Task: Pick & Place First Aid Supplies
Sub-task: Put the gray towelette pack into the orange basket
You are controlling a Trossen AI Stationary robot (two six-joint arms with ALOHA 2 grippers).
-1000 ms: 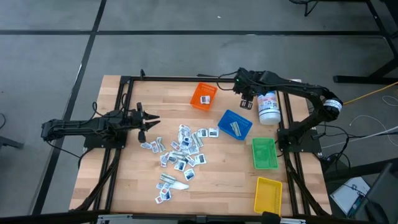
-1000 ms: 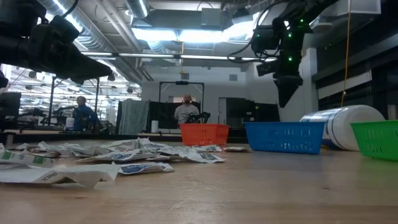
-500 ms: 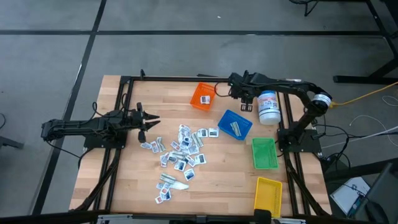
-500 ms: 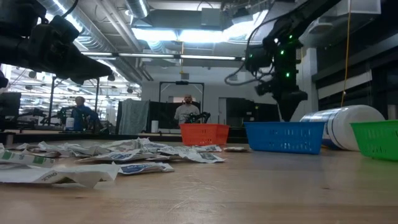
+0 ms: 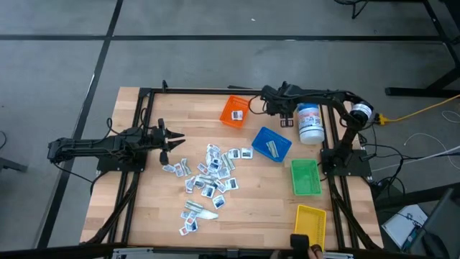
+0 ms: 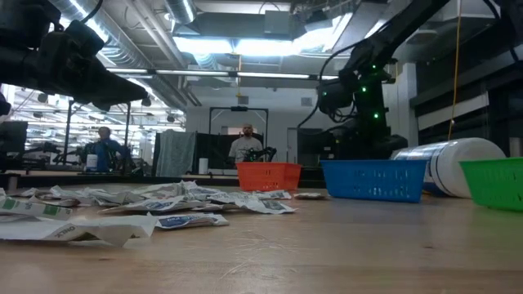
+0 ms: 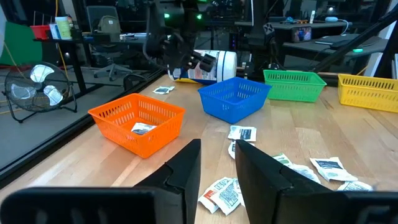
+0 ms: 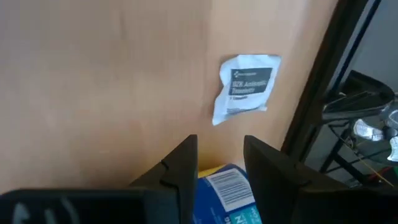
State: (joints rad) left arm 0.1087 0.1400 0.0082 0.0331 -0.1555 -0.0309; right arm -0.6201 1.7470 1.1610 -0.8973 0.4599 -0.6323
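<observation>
Overhead, the first aid supplies [image 5: 210,176] lie as a loose scatter of small white packets across the middle and lower centre of the worktop [image 5: 144,208], with one stray packet [image 5: 258,103] alone near the top edge, between the orange bin [image 5: 234,111] and the white canister [image 5: 310,123]. The right gripper [image 5: 267,106] sits just beside that stray packet at upper centre, while the left gripper [image 5: 174,141] waits at the left edge of the scatter, well apart from the stray. The blue bin [image 5: 272,143], green bin [image 5: 305,177] and yellow bin [image 5: 310,225] run down the right side. From worktop height, the packets [image 6: 163,204] fill the left foreground and the right arm hangs behind the blue bin [image 6: 373,180] at centre right; its fingers are hidden there. Past the left wrist, the left gripper [image 7: 216,165] shows its fingers parted and empty, with packets [image 7: 242,133] lying directly ahead and the orange bin [image 7: 137,121] to the upper left. Past the right wrist, the right gripper [image 8: 219,163] also stands parted and holds nothing; the stray packet [image 8: 244,87] lies flat directly beyond the fingertips, slightly toward the right finger, its long axis roughly in line with the reach. The right arm is plainly the nearer one, so a short advance and descent looks like the move this packet calls for.
</observation>
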